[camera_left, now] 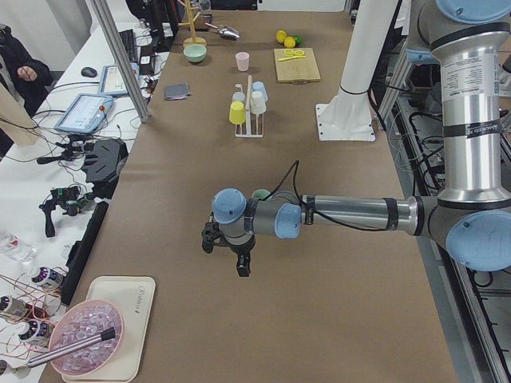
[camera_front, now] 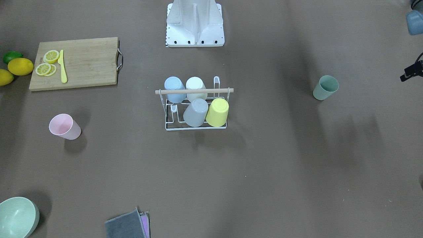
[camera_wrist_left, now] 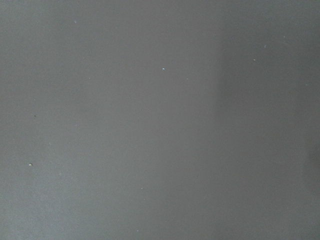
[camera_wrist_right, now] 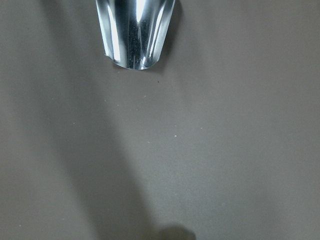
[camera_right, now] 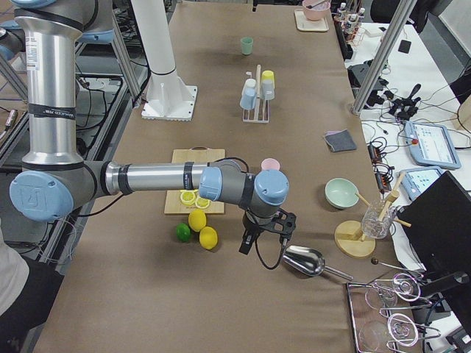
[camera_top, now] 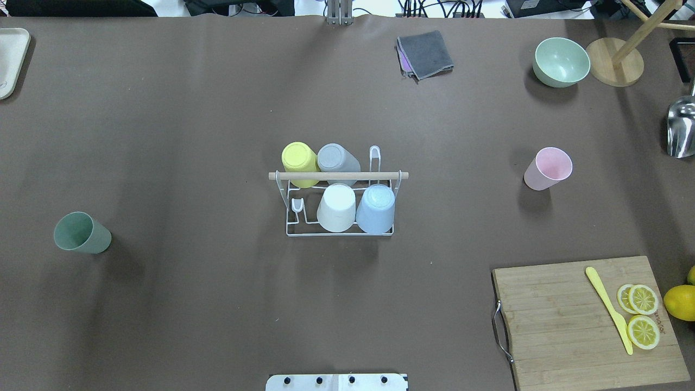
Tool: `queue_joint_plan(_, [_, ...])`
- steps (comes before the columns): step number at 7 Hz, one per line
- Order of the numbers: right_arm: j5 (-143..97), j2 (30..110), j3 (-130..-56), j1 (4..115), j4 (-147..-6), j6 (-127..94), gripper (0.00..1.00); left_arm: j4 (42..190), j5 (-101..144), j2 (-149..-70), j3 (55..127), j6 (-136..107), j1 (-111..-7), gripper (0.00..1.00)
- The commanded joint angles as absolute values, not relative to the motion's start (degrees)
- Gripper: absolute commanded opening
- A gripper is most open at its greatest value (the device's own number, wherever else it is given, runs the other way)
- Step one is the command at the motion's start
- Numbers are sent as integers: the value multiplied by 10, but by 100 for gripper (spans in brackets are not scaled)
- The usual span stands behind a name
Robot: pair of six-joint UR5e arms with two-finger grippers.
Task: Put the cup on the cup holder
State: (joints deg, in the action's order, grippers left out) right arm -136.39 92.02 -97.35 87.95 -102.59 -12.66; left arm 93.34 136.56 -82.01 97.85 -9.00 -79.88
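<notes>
The cup holder (camera_front: 198, 90), a white wire rack with a wooden rod handle, stands mid-table, also in the overhead view (camera_top: 336, 175). Several cups sit upside down on it: blue, white, grey and yellow. A pink cup (camera_top: 548, 168) stands upright on the robot's right side, and a green cup (camera_top: 81, 233) on its left. My left gripper (camera_left: 227, 254) hovers over bare table beyond the green cup. My right gripper (camera_right: 263, 235) hovers near a metal scoop (camera_wrist_right: 136, 32). Both are wide open. Neither holds a cup.
A cutting board (camera_top: 564, 326) with lemon slices and a yellow knife lies front right, with lemons beside it. A green bowl (camera_top: 561, 61), a grey cloth (camera_top: 425, 53), a wooden stand (camera_top: 613, 68) and the scoop (camera_top: 681, 127) are far right. A tray (camera_top: 11, 60) is far left.
</notes>
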Motion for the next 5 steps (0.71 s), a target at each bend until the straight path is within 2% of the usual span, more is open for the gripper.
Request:
queue_joint_plan(1, [-1396,882,-974,829,-1030,-134,100,933,1365,-826,983,-91,-799,98])
queue_joint_plan(4, [-1401,797,-966,725,-1026,-310,100,933,1364,-853,1015,-105,-802,98])
queue_joint_plan(5, [-1401,749,-936,703,-1026,-336,100,932,1362,-880,1016,-125,-804,98])
